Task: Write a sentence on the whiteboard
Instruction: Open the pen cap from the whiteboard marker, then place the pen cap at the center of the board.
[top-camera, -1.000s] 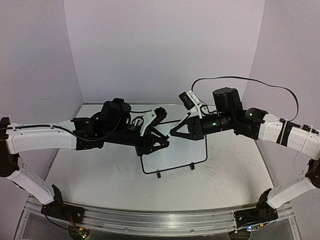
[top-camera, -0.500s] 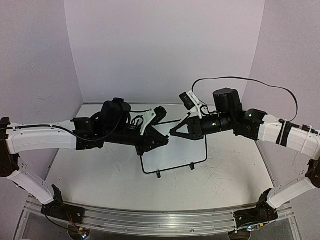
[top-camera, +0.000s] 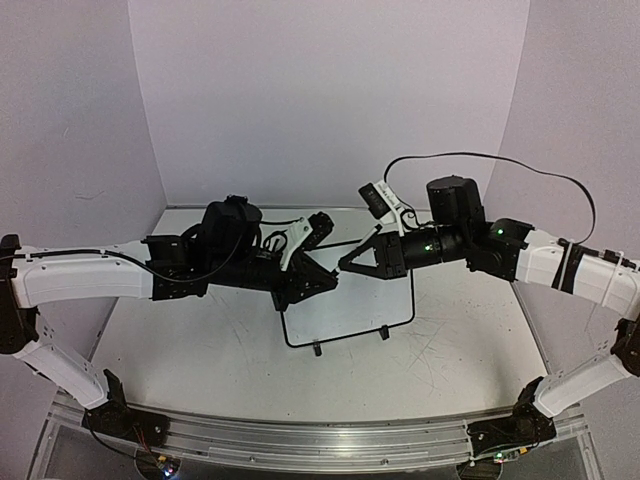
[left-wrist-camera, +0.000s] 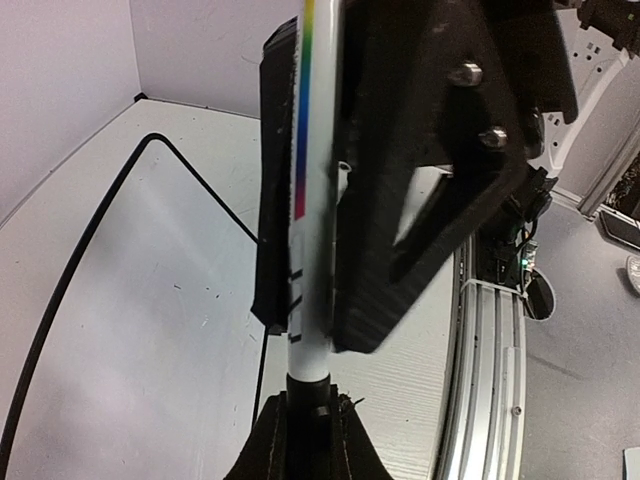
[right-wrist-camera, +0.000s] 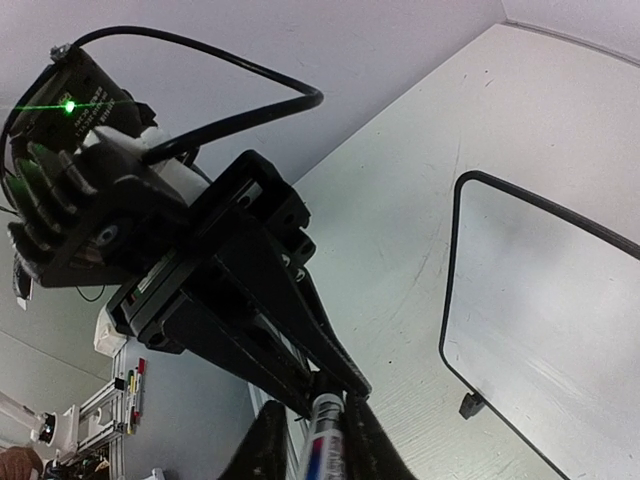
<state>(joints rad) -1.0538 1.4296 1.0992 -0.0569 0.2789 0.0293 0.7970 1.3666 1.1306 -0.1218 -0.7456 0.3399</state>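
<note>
Both grippers meet in the air above the whiteboard (top-camera: 350, 310), a white board in a thin black frame. Between them runs a marker (left-wrist-camera: 312, 250) with a white barrel and a rainbow stripe. My left gripper (left-wrist-camera: 308, 405) is shut on the marker's black end. My right gripper (right-wrist-camera: 318, 405) is shut on the printed barrel (right-wrist-camera: 322, 440), and its black fingers (left-wrist-camera: 420, 180) flank the barrel in the left wrist view. In the top view the left gripper (top-camera: 328, 281) and right gripper (top-camera: 345, 266) nearly touch. The board's visible face (right-wrist-camera: 560, 330) is blank, and the sentence is not in view.
The board lies flat in the middle of the grey table (top-camera: 200, 350), with two small black clips at its near edge. A black cable (top-camera: 480, 160) loops above the right arm. An aluminium rail (top-camera: 320, 440) runs along the near edge, and purple walls close in the back and sides.
My left gripper's jaws, spread a second ago, have closed on the marker's end. Both arms have stayed where they were.
</note>
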